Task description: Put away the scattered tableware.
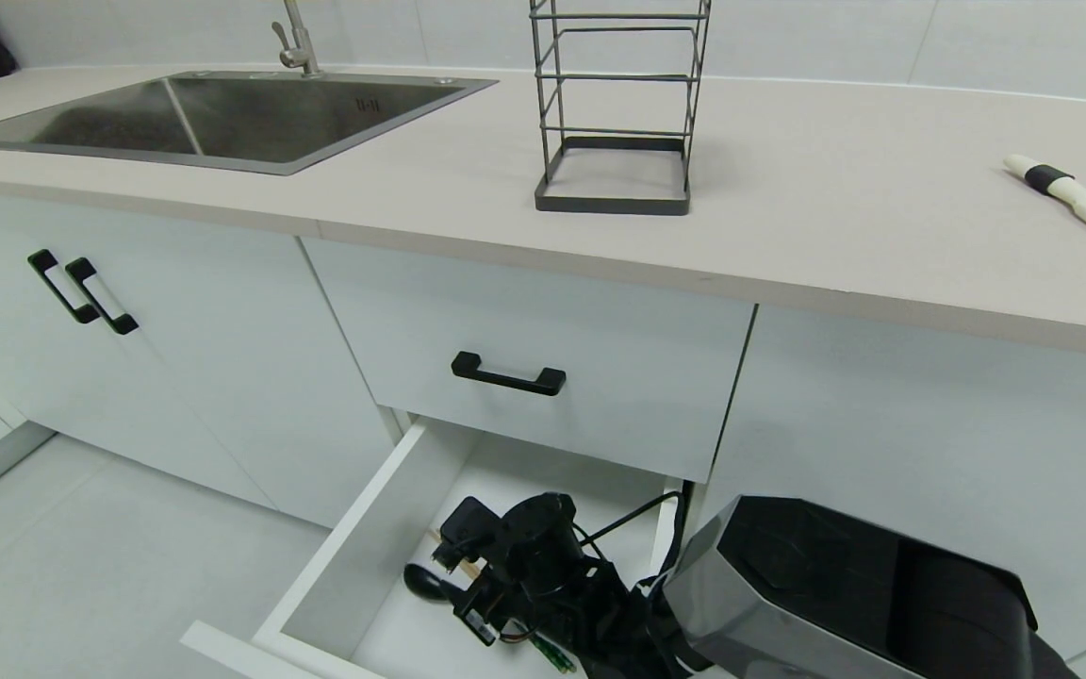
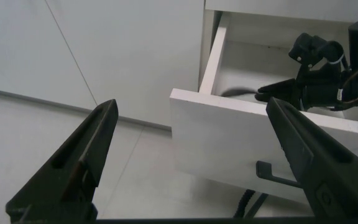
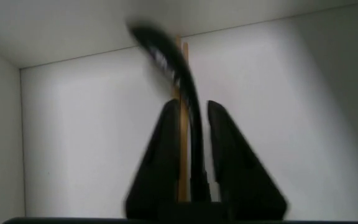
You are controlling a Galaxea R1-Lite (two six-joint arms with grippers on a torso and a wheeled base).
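Sink (image 1: 109, 118): steel, sunk into the countertop (image 1: 835, 207) at far left, with the faucet (image 1: 296, 42) behind it.
Left gripper (image 2: 191, 106): low and left of the drawers, jaws released and spread wide with nothing between them, facing the front panel of the lower drawer (image 2: 229, 134).
Lower drawer (image 1: 364, 547): pulled out toward the near side, white inside.
Black spoon (image 1: 430, 583): inside the lower drawer, bowl pointing left, handle running back into the right gripper; cannot tell whether resting on the drawer floor.
Wooden stick (image 3: 181, 124): thin, lying along the spoon (image 3: 166, 56) handle, between the same fingers.
Right gripper (image 1: 456, 566): down inside the lower drawer, jaws opening around the spoon handle (image 3: 192, 109).
Upper drawer (image 1: 508, 375): closed, black bar handle, directly above the open one.
Wire rack (image 1: 611, 204): dark, upright on the countertop, far of the drawers.
Cream-handled utensil (image 1: 1080, 203): flat on the countertop at far right, black band round the handle, well apart from the rack.
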